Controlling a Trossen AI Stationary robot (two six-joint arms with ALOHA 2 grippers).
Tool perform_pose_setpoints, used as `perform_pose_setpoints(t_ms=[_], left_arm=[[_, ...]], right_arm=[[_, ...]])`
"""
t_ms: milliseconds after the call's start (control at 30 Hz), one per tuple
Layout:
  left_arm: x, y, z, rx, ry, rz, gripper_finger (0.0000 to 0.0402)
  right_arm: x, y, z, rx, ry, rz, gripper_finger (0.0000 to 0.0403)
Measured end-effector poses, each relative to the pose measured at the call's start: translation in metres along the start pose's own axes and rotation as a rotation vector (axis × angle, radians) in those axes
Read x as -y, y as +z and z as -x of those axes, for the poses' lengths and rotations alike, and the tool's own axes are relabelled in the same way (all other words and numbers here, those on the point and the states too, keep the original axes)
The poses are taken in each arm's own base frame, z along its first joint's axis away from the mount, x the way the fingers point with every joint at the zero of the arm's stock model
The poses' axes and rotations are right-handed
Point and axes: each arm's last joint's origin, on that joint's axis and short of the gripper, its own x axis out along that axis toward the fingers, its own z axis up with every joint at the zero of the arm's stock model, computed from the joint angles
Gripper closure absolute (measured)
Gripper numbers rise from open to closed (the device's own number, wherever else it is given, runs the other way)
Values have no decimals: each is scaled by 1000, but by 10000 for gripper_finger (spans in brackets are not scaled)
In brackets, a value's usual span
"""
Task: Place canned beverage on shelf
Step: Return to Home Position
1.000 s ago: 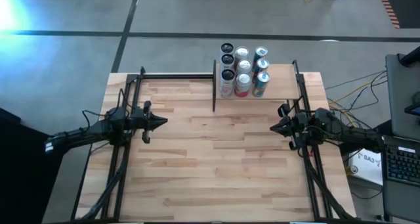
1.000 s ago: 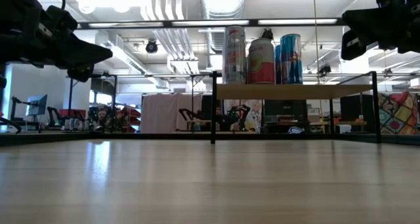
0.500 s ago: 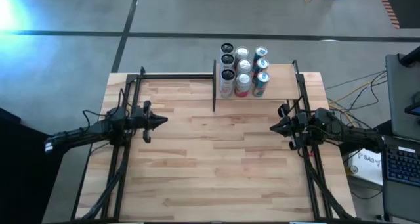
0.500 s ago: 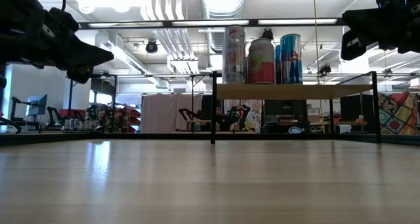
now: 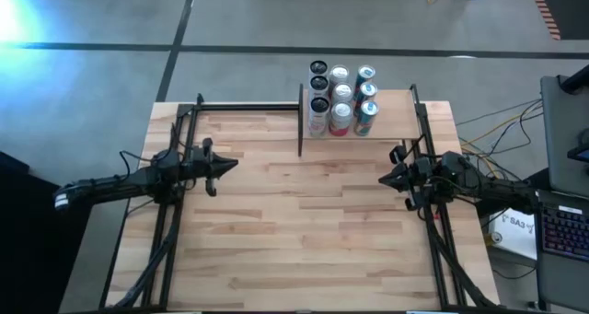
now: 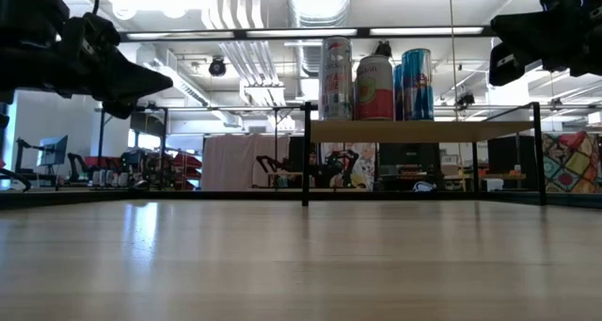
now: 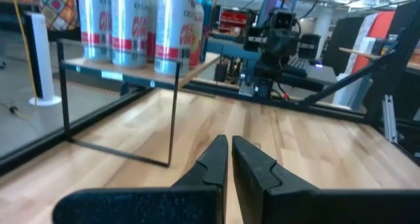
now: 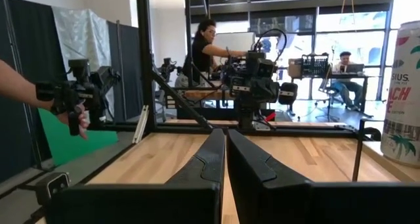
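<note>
Several beverage cans (image 5: 340, 98) stand upright on their bases on the shelf (image 5: 391, 121), a pale wood panel in a black rod frame at the table's far right. In the low view the cans (image 6: 376, 73) stand on the raised panel (image 6: 423, 131). My left gripper (image 5: 236, 161) hovers shut and holding nothing over the table's left side, pointing level toward the right. My right gripper (image 5: 381, 179) hovers shut and holding nothing over the right side, near the shelf, pointing left. The shut fingertips show in the wrist views (image 7: 230, 144) (image 8: 225, 135).
Black frame rods (image 5: 299, 121) run along the table's far edge and both sides. Open tabletop (image 5: 304, 222) lies between the two arms. Beyond the table, people show in the room (image 8: 203, 46), and a hand (image 8: 79, 119) at the left holds a device.
My left arm has shifted a little: its gripper has tipped slightly and its tip has edged toward the table's middle and far edge, staying shut. My right arm has kept still, and the cans have not moved.
</note>
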Motion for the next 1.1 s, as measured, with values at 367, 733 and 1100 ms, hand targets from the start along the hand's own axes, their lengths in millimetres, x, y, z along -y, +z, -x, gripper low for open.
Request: perform_pose_setpoints(t_ms=[367,733,1100], left_arm=[[0,6,-1,68,7,-25,402],[8,0,-14,12,-57,-8,402],[12,7,-11,75,-92,8,402]], right_arm=[[-2,0,0,-6,60,-25,394],[-1,-3,0,-30,51,14,394],[-1,-3,0,-39,47,-106,394]])
